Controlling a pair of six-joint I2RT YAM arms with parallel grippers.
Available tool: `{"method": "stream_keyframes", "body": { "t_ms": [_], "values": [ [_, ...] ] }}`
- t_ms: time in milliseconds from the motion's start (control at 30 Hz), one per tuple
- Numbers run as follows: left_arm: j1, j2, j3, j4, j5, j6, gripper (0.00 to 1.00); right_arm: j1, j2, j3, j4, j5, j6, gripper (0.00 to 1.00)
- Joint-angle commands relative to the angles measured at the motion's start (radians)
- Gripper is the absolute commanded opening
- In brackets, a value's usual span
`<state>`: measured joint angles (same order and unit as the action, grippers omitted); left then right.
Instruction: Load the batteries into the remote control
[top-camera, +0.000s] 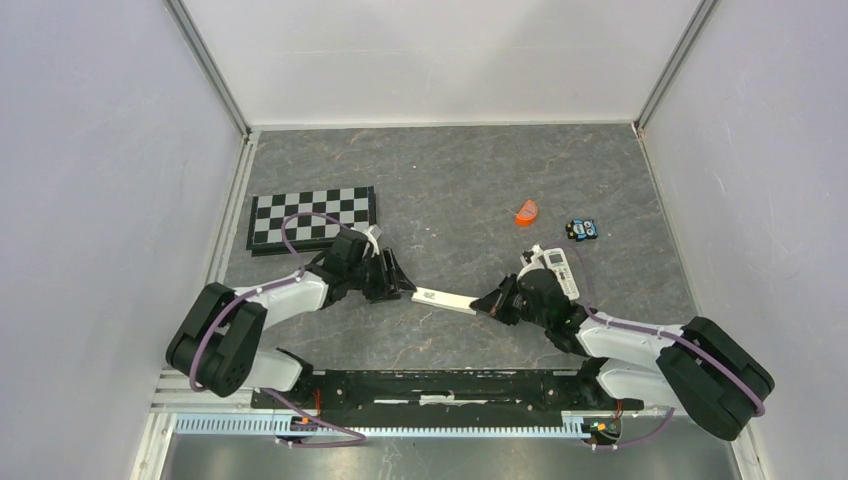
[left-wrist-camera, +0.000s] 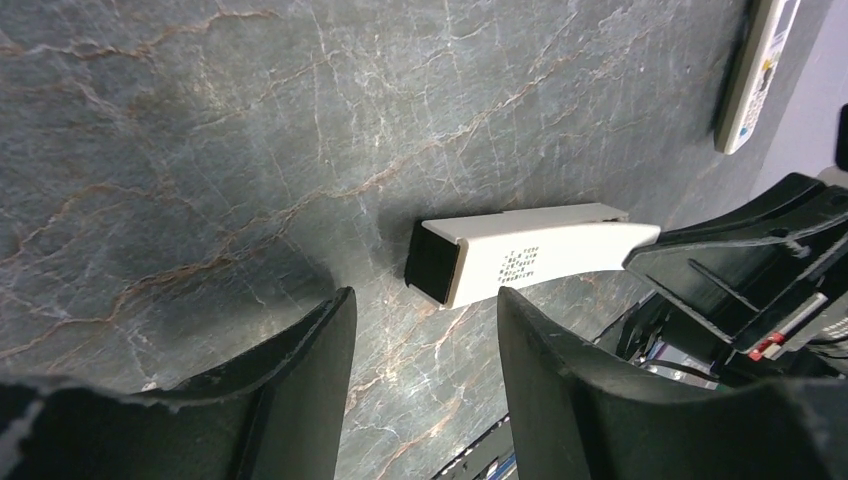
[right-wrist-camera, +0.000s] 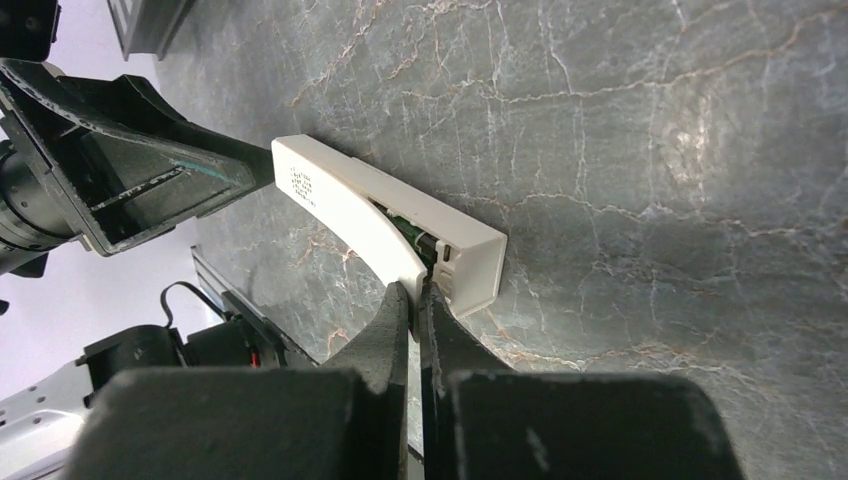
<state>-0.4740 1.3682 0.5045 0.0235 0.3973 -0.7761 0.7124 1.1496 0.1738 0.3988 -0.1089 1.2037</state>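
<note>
A grey, marble-patterned desk is seen from above, with two black robot arms reaching in from the 6 o'clock edge. The remote control lies flat near the middle of the desk, a slim off-white bar with its long axis running from about 10 o'clock to 4 o'clock between the two arms.

The left tool sits at the 10 o'clock end of the remote control. Its two fingers stand partly apart and grasp nothing. In the left wrist view, the dark end face of the remote control lies just ahead of the gap rather than inside it. Whether a fingertip actually touches that end cannot be told.

The right tool is clenched, its fingertips pinching the thin edge of the remote control's battery cover. They hold it right at the open battery recess near its 4 o'clock end. A battery, dark with a green marking, lies inside that recess.

From the remote control, a black-and-white checkerboard lies at 10 o'clock. A small orange object lies at 1 o'clock, and a white handset with buttons is at 2 o'clock. Beyond the handset lies a small black, yellow and blue object.
</note>
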Motion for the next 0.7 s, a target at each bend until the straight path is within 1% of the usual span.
{"method": "stream_keyframes", "body": {
  "t_ms": [0, 367, 500, 667],
  "values": [
    [-0.017, 0.035, 0.028, 0.030, 0.037, 0.020, 0.61, -0.013, 0.020, 0.061, -0.213, 0.057, -0.098, 0.00],
    [-0.048, 0.083, 0.053, 0.009, 0.020, 0.030, 0.59, -0.020, 0.001, 0.052, -0.267, 0.072, -0.117, 0.00],
    [-0.058, 0.096, 0.066, -0.030, -0.021, 0.047, 0.57, -0.023, -0.010, 0.058, -0.280, 0.080, -0.125, 0.00],
    [-0.076, 0.114, 0.091, -0.108, -0.110, 0.059, 0.53, -0.024, -0.016, 0.067, -0.284, 0.078, -0.139, 0.00]
  ]
}}
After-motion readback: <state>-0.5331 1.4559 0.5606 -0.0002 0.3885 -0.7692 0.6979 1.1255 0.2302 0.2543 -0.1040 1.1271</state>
